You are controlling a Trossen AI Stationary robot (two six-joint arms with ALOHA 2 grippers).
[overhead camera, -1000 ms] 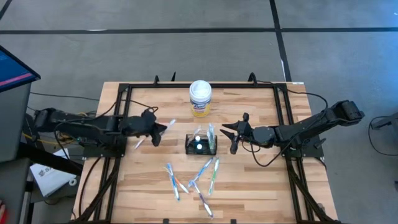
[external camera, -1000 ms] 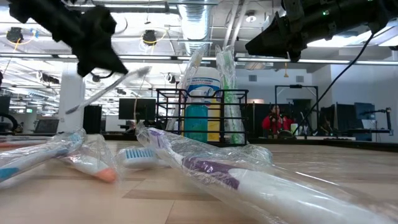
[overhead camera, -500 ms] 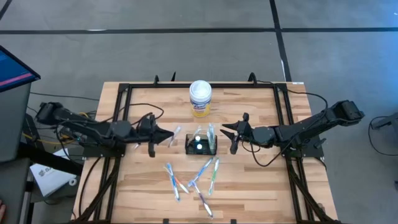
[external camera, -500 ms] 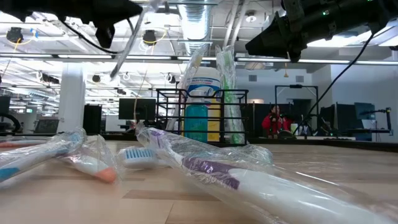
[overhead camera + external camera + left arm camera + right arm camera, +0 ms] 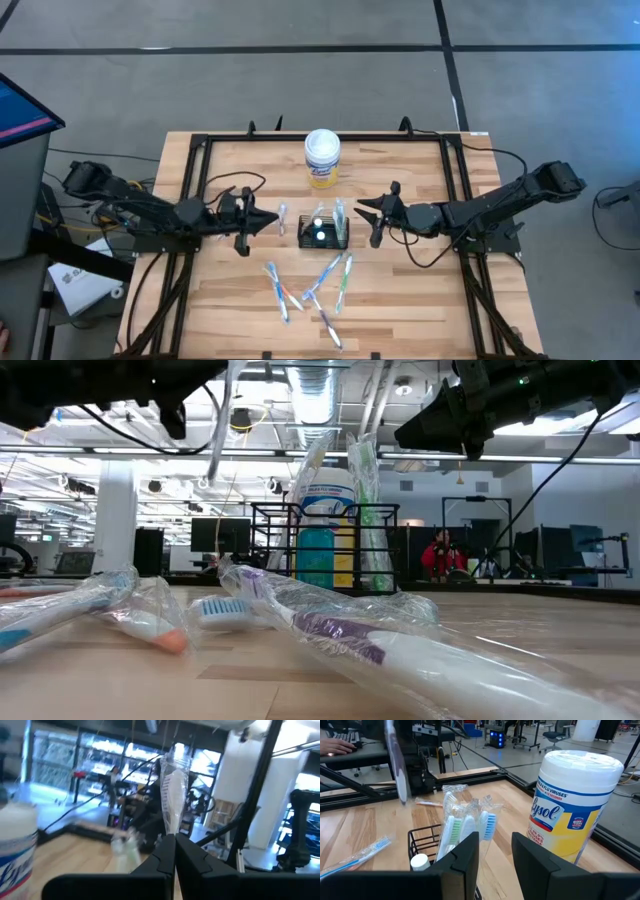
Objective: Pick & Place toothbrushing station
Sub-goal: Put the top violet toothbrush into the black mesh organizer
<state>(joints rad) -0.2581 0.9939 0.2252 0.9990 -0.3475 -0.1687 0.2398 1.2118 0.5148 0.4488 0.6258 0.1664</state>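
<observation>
Left of the small black wire-mesh holder point(image 5: 323, 232), I see left gripper point(image 5: 262, 219) pinching a plastic-wrapped toothbrush point(image 5: 282, 217); right gripper point(image 5: 371, 217) waits, jaws spread.

Black wire holder point(image 5: 322, 236); white canister point(image 5: 322, 157), yellow label; apparently purple-handled toothbrush point(image 5: 330, 628).

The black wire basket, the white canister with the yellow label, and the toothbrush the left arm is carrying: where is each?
Wire basket point(image 5: 323, 233), high view, its rim.
Canister point(image 5: 322, 157), high view, its lid.
Held toothbrush point(image 5: 173, 795), left wrist view, its wrapped shaft.
</observation>
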